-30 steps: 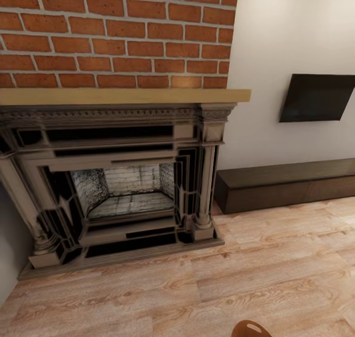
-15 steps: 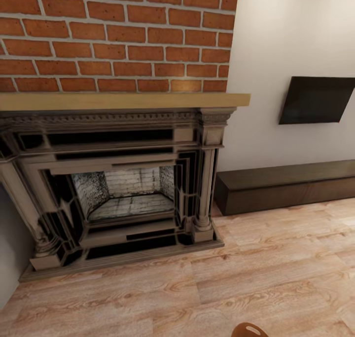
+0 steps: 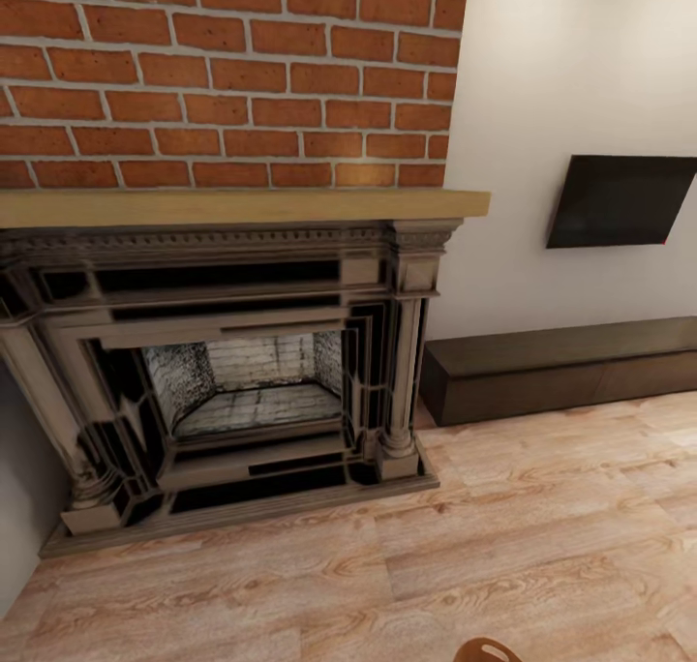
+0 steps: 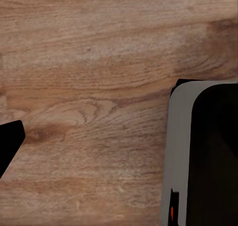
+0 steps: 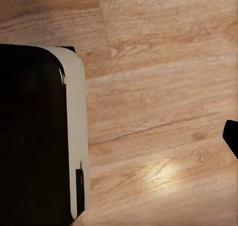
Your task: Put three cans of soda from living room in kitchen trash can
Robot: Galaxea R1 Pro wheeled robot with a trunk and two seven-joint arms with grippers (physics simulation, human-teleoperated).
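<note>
Head view: living room. Brick chimney (image 3: 232, 72) above a pale wood mantel (image 3: 242, 207); dark carved fireplace (image 3: 227, 381) stands on the wood floor (image 3: 542, 546) at the left. Black TV (image 3: 620, 200) on the white wall at right, long dark low cabinet (image 3: 561, 367) under it, against the wall's foot. At the bottom edge of the view, a small orange-brown rounded thing (image 3: 489, 651) with a pale mark; cannot tell what it is. None of the 3 soda cans is in view here, nor the trash can; robot looks to be in transit or searching.

Left wrist view: wood floor (image 4: 89, 87) below; grey-and-black body of the robot (image 4: 203, 156) along one side; a dark tip (image 4: 9, 142) at the far edge. Whether the left gripper's fingers are spread or closed: cannot tell.

Right wrist view: same floor (image 5: 158, 112), robot body (image 5: 39, 137), dark tip (image 5: 232, 136) at the edge. Finger spread: cannot tell.

Handling judgement: a soda can should be light, stiff-walled, smooth, likely slippery; take it across the middle of the side wall, upright, with moderate squeeze so it neither dents nor slides.

Versus 0.5 s ago: whole scene sits slightly lower in the head view, mantel and TV included, so the camera has tilted up; nothing in the room has moved
</note>
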